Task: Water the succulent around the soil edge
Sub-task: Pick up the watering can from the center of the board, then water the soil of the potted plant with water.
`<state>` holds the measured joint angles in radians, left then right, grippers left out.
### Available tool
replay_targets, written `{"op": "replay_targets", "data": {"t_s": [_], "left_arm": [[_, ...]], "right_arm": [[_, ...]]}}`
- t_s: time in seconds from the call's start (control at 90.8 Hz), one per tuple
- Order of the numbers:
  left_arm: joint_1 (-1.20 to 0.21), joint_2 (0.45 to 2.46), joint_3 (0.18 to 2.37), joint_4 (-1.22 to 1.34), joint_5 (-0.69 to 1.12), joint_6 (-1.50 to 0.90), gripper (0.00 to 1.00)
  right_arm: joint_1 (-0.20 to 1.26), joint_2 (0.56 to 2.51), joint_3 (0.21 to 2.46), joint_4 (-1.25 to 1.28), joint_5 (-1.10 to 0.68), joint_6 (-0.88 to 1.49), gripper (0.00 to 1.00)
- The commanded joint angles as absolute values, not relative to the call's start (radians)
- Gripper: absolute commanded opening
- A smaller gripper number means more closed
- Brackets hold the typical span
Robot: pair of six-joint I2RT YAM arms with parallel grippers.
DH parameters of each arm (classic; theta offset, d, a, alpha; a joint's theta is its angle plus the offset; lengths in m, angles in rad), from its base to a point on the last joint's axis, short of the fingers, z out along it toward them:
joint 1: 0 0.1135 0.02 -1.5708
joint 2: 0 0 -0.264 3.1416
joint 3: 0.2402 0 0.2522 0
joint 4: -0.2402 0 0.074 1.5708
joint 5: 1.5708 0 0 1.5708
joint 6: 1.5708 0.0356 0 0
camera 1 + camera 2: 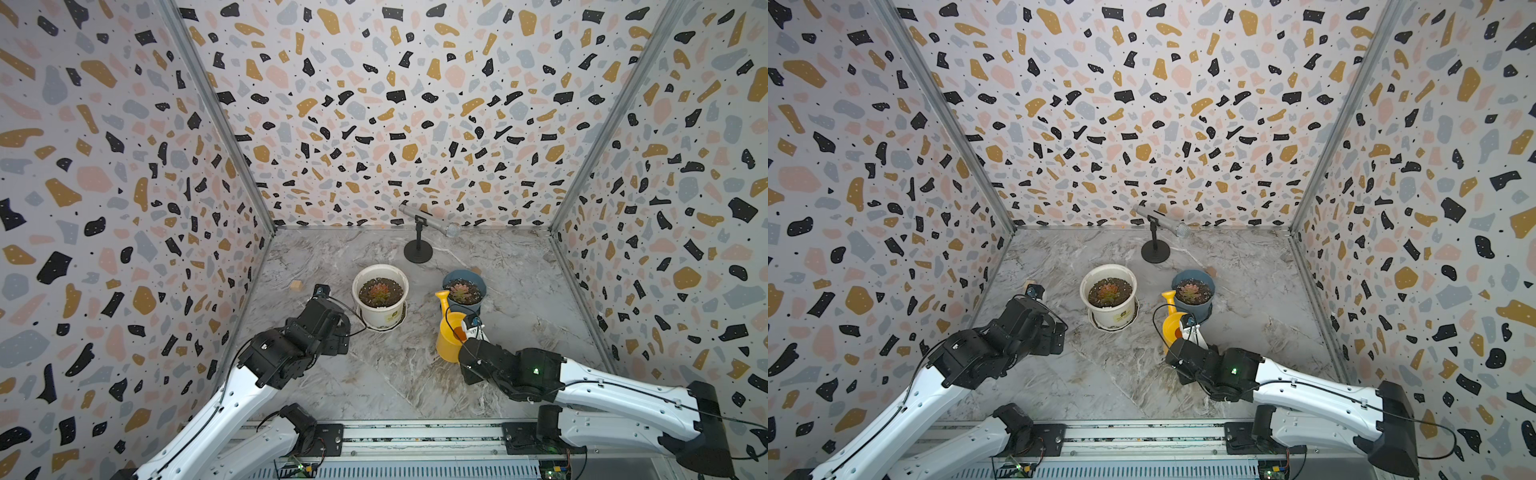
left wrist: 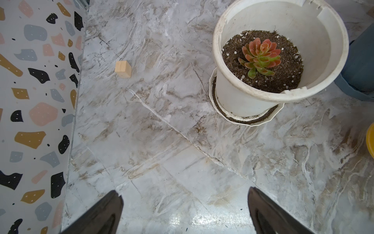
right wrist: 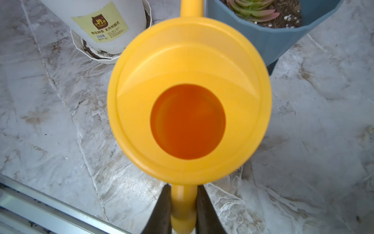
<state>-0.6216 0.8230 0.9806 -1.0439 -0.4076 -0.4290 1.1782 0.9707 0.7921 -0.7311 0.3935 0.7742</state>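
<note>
The succulent (image 1: 460, 292) (image 1: 1191, 291) is a pinkish-green rosette in a blue-grey pot (image 3: 269, 38) at the table's middle right. Its soil edge (image 1: 474, 296) (image 3: 287, 17) is dark and flecked with white grit. A yellow watering can (image 1: 449, 337) (image 1: 1172, 328) (image 3: 188, 97) stands just in front of that pot. Its spout (image 1: 442, 297) rises beside the pot's left rim. My right gripper (image 3: 183, 200) is shut on the can's handle. My left gripper (image 2: 183, 194) hangs open over bare table, left of the white pot, holding nothing.
A wider white pot (image 1: 380, 318) (image 2: 242, 97) with a similar rosette stands on a saucer at the middle. A microphone on a black stand (image 1: 418, 251) is behind it. A small wooden cube (image 1: 296, 285) (image 2: 123, 69) lies near the left wall. Patterned walls enclose three sides.
</note>
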Motion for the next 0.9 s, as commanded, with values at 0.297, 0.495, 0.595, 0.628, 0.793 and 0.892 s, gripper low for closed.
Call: {"op": "replay_targets", "data": {"t_s": [0.297,0.495,0.595,0.628,0.793,0.892], "left_arm": [[-0.615,0.792,0.972,-1.01,-0.392,-0.412,1.0],[-0.614,0.782,0.971,-1.008,-0.384,-0.408,1.0],[-0.615,0.776,0.969,-1.003,-0.376,-0.403,1.0],[-0.615,0.774,0.968,-1.003,-0.373,-0.402,1.0],[-0.615,0.767,0.966,-0.999,-0.364,-0.399,1.0],[-0.614,0.769,0.965,-0.998,-0.362,-0.398,1.0]], "right_arm": [[0.995,0.97,1.084,-1.092,0.059,0.483,0.0],[0.886,1.049,1.232,-1.259,-0.079,0.417,0.0],[0.831,1.071,1.294,-1.314,-0.111,0.385,0.0],[0.808,1.076,1.317,-1.329,-0.125,0.373,0.0],[0.682,1.15,1.457,-1.45,-0.152,0.323,0.0],[0.634,1.196,1.506,-1.491,-0.151,0.29,0.0]]}}
